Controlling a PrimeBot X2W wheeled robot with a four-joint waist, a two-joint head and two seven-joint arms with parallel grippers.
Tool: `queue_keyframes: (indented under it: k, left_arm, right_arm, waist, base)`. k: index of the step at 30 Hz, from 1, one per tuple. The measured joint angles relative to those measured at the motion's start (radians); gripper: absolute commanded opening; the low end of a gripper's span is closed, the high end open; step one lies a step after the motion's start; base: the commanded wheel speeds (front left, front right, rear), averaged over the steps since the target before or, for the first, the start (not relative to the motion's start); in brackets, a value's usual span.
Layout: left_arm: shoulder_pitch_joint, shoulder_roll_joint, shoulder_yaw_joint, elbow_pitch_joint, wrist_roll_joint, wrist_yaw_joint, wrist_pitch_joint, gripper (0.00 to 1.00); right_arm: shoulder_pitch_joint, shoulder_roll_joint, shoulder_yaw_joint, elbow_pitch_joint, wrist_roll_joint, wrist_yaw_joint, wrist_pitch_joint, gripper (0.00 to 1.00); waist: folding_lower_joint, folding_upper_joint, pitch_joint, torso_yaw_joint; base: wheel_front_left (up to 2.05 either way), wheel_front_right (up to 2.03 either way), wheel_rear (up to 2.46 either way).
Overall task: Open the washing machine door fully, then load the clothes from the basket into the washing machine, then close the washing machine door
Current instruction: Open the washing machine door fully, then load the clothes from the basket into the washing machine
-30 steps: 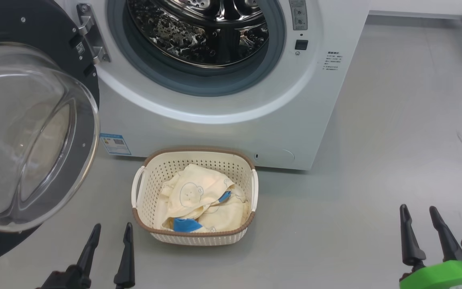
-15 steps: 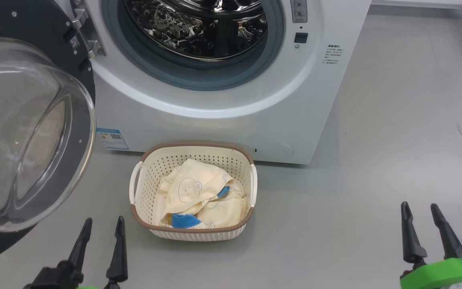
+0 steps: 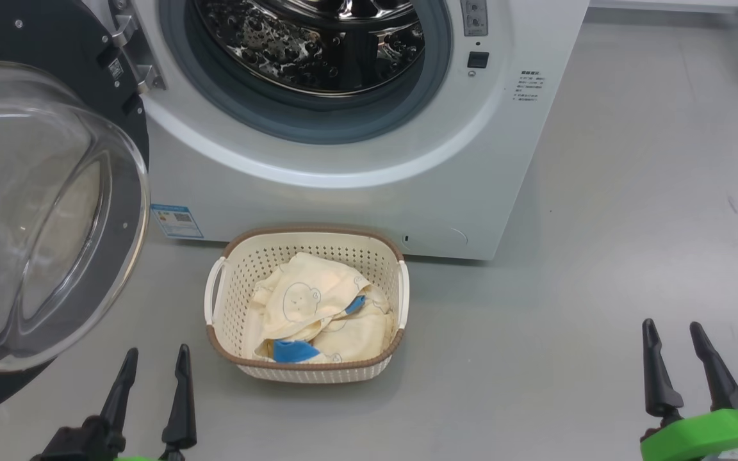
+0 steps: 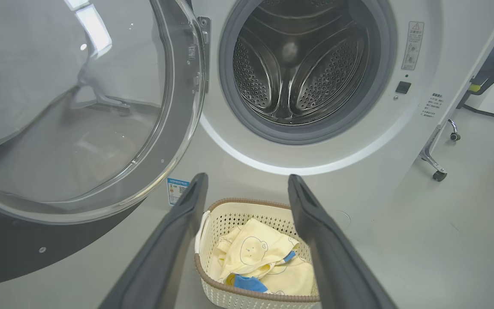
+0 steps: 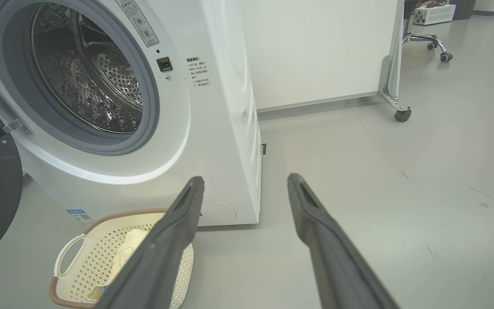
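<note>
Clothes, pale yellow with blue trim, lie heaped in the basket, which sits on the floor just in front of the washing machine, below its steel drum. The washing machine door stands swung wide to the left. The left pincer hovers near the basket's near left corner, fingers spread, holding nothing. The right pincer hangs well to the right above the floor, likewise spread and empty.
</note>
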Motion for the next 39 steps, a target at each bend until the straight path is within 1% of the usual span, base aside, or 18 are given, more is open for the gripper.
queue_keyframes:
  k: [14,16,20,39]
  left_arm:
    - [0.000,0.000,0.009,0.006,0.009,-0.001,0.000,1.00]
    - [0.000,0.000,0.012,0.007,0.009,-0.009,0.000,1.00]
    - [-0.002,0.000,0.016,0.021,0.009,-0.009,0.000,1.00]
    - [-0.006,0.000,0.035,0.037,0.010,-0.017,0.000,1.00]
  right_arm:
    - [-0.004,0.000,-0.001,0.001,0.000,0.000,0.000,1.00]
    - [-0.004,0.000,-0.001,0.001,0.000,0.000,0.000,1.00]
    - [-0.005,0.000,-0.001,0.001,0.000,0.000,0.000,1.00]
    - [-0.019,0.001,-0.003,0.003,0.000,0.000,0.000,1.00]
  waist:
    - [0.0000,0.0000,0.009,-0.005]
    - [0.0000,0.0000,0.012,-0.006]
    - [0.0000,0.0000,0.016,-0.006]
    - [0.0000,0.0000,0.020,-0.006]
  base:
    - [0.00,0.00,0.00]
    - [0.00,0.00,0.00]
    - [0.20,-0.20,0.00]
    - [0.94,-0.94,0.00]
